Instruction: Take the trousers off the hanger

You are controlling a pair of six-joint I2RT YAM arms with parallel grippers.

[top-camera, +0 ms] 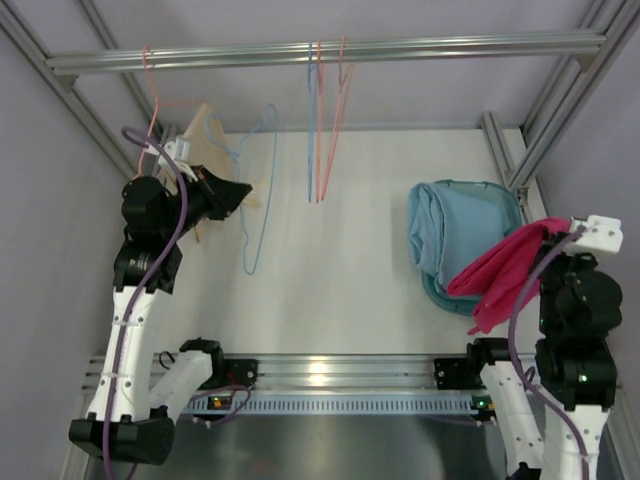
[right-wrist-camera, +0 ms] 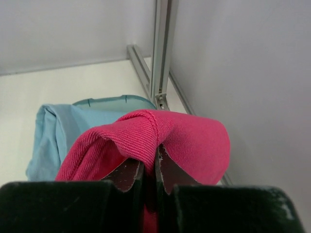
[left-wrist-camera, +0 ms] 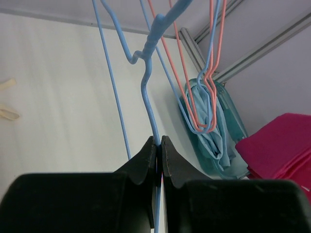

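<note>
At right, the magenta trousers [top-camera: 500, 275] drape over the right gripper [right-wrist-camera: 148, 167], whose fingers are pressed together on a fold of the cloth. That arm stands folded upright at the right edge of the table [top-camera: 340, 270], wrist uppermost. Just beside them, the light blue trousers [top-camera: 450, 225] lie in a teal basket [top-camera: 470, 184]. At left, the left gripper [left-wrist-camera: 159, 143] pinches the wire of a blue hanger [left-wrist-camera: 153, 34], its arm raised with the elbow bent. From the rail [top-camera: 450, 46] hang pink and blue hangers [top-camera: 318, 130].
</note>
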